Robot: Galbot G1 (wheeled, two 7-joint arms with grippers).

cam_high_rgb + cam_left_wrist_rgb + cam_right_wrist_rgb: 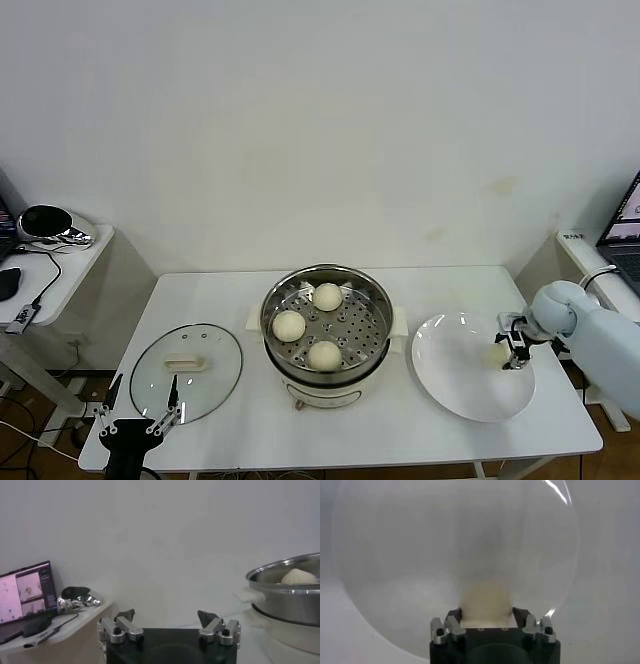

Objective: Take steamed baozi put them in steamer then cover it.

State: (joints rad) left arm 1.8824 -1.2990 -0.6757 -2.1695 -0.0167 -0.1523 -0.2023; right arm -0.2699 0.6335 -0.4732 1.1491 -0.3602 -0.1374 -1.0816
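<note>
White table | steamer: three baozi | right tool gripping fourth baozi on plate | left tool open

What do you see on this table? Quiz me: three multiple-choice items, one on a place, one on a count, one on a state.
1. Where does the cover lie?
A. over the pot
B. flat on the table, at the robot's left of the steamer
C. on the white dish

2. How many baozi are in the steamer?
A. two
B. three
C. four

3. What is the left gripper doing?
A. open, holding nothing
B. shut on a bun
C. shut on the lid's handle

Answers:
1 B: the glass lid rests on the tabletop and the steamer stands uncovered.
2 B: three baozi sit on the holed tray. A fourth baozi is on the plate, at the right gripper.
3 A: its fingers stand apart at the table's front edge, by the cover.
</note>
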